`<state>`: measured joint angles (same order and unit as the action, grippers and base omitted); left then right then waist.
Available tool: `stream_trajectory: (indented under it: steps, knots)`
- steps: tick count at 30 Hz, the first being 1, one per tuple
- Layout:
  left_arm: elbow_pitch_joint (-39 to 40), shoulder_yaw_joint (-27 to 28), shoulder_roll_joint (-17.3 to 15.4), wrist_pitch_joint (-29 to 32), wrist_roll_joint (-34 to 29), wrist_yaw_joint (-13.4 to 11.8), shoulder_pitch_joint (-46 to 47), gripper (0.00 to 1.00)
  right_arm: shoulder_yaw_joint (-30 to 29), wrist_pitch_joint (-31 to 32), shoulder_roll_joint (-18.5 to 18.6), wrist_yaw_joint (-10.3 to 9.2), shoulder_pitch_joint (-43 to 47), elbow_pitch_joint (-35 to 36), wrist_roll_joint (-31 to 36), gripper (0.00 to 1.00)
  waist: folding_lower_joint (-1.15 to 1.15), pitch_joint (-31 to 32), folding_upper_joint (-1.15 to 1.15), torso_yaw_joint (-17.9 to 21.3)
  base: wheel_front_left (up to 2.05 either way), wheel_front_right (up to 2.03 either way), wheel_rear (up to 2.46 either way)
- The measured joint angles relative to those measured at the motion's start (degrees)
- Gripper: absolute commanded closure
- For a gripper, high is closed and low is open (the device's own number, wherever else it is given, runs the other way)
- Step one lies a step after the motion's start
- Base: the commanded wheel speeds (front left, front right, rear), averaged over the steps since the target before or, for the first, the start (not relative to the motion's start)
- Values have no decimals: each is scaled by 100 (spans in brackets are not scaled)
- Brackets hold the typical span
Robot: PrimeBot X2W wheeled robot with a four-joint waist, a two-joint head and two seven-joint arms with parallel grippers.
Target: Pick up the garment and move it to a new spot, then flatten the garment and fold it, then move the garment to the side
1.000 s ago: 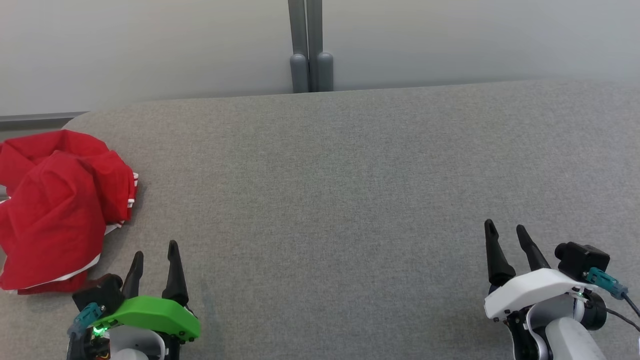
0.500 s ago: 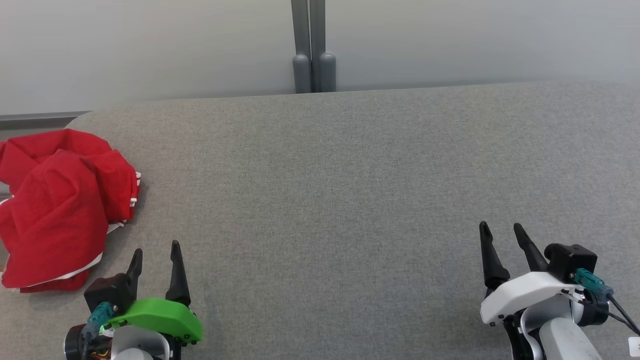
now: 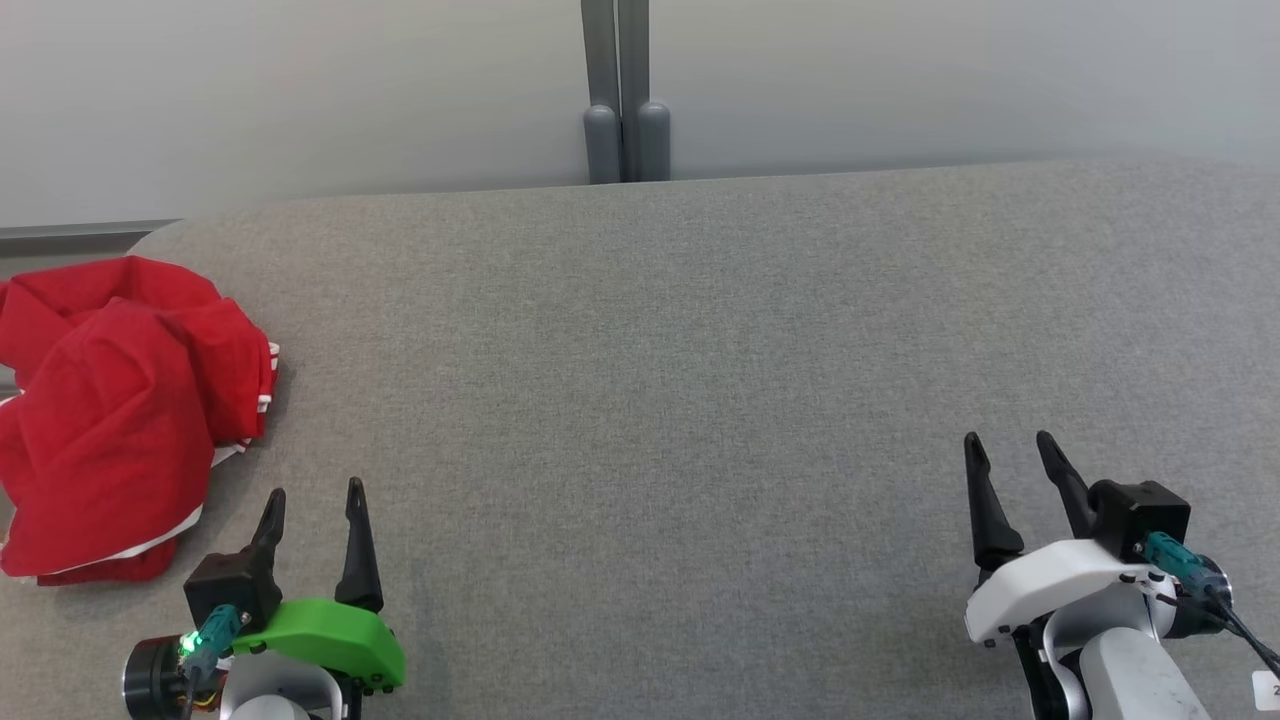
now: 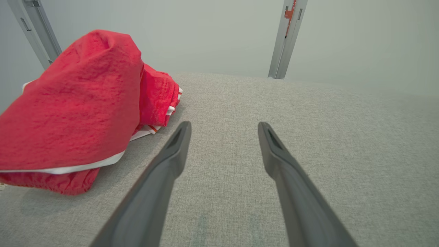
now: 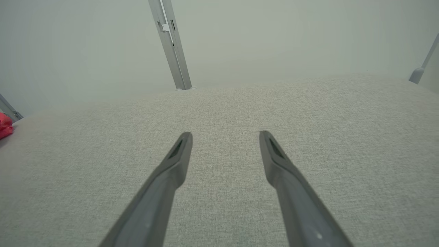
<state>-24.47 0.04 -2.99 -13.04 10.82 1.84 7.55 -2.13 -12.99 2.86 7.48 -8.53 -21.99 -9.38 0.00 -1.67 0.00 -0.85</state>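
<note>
Garment of red cloth with white striped trim lies in a crumpled heap on the grey fabric-covered table, at its left side. The left gripper sits just beside the garment, to its right and nearer the robot. Its two dark fingers are spread wide with nothing between them and are clear of the cloth. In the left wrist view the heap rises to the left of the fingers, with its striped hem near the left fingertip. The right gripper is well apart from the garment, far to its right across the table, with its jaws equally wide and empty. Twin grey posts stand behind the table, beyond the garment and to its right.
</note>
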Motion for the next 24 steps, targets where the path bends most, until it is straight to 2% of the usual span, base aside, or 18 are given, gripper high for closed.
stream_trajectory:
  steps: [15, 20, 24]
  knots:
    - [-102, 45, 15, -166, -631, -63, 32, 0, 134, -167, 2, 0, -90, -35, 568, 0, 0, -67, 0, -66, 0, 0, 0]
    - [-142, 20, 23, -203, -751, -118, 129, 0, 403, -205, 0, 0, -136, -43, 733, 0, 0, -109, 0, -311, 0, 0, 0]
    - [-191, 65, 22, -210, -726, -147, 128, 0, 635, -205, 0, 0, -160, -65, 684, 0, 0, -132, 0, -663, 0, 0, 0]
